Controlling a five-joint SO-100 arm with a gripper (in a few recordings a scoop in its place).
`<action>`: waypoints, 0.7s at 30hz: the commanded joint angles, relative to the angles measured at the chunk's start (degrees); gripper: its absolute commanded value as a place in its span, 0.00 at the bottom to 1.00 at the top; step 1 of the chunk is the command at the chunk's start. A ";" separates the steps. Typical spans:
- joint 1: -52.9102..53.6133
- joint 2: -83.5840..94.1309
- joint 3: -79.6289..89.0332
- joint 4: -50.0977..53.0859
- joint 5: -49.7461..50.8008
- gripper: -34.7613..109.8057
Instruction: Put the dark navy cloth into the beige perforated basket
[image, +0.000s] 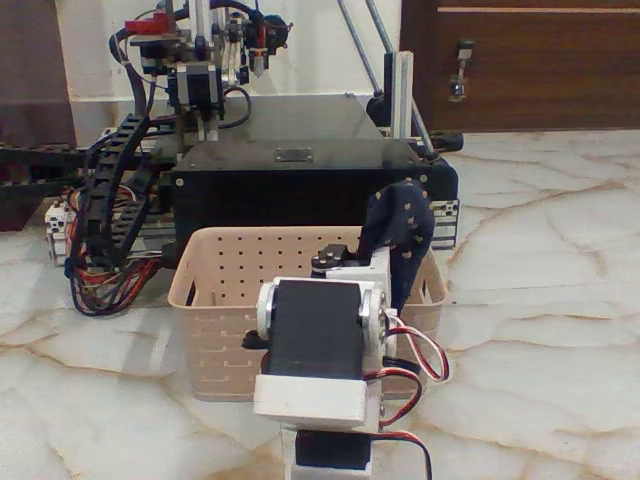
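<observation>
Above the beige perforated basket (230, 262), end effector (398, 232) grips the dark navy cloth (398, 222), hanging lengthwise vertical; marble floor (540, 330) below

White arm raised forward, end effector (398, 225) high, closed on fabric.

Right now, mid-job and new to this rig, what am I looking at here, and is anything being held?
One still camera looks across a marble floor at the back of a small white robot arm with black motor blocks. Beyond it stands the beige perforated basket. The dark navy cloth hangs up above the basket's right side, apparently held by the gripper, though the arm hides the fingers. Behind everything is a black machine box with cables, not part of the job.
</observation>
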 joint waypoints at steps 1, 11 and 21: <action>-6.59 0.62 -0.18 -3.16 3.96 0.24; -7.56 0.62 -0.18 -2.90 3.96 0.24; -10.02 -0.53 -8.26 2.46 6.59 0.24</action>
